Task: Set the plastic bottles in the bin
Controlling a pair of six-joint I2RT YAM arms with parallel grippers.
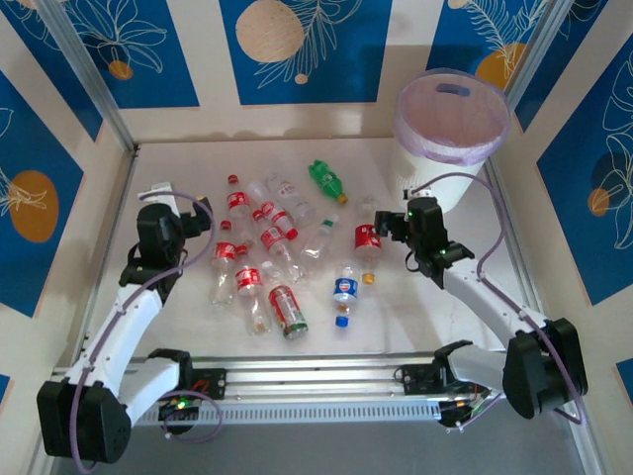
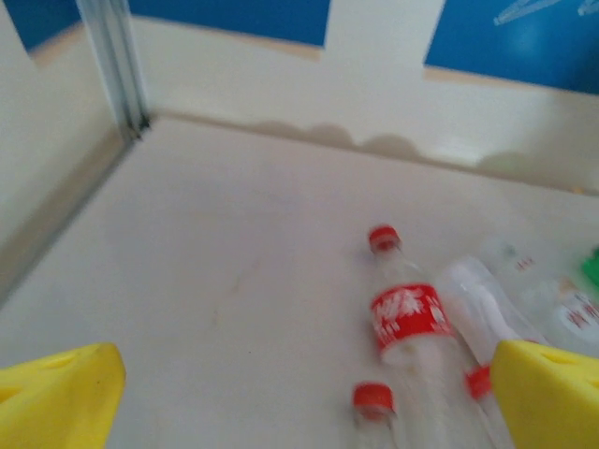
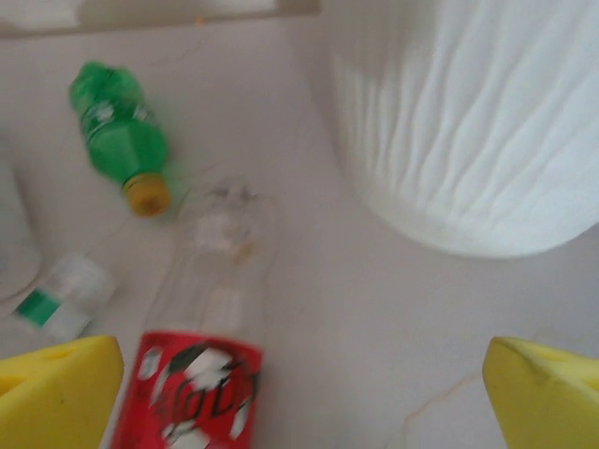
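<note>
- This is looking like a robotics lab test cell, not a home or a shop
- Two white arms, left and right, are sitting bolted to an aluminium rail at the near edge of a table
- Purple cables are looping along the arms
- Aluminium posts are framing cream walls, which are closing in the table and carrying blue printed panels
- Bottles are lying scattered on the table, with a bin standing in the far right corner

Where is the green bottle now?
In the top view the green bottle lies farthest back, centre, left of the bin; in the right wrist view, upper left, beyond the red-labelled bottle.
</note>
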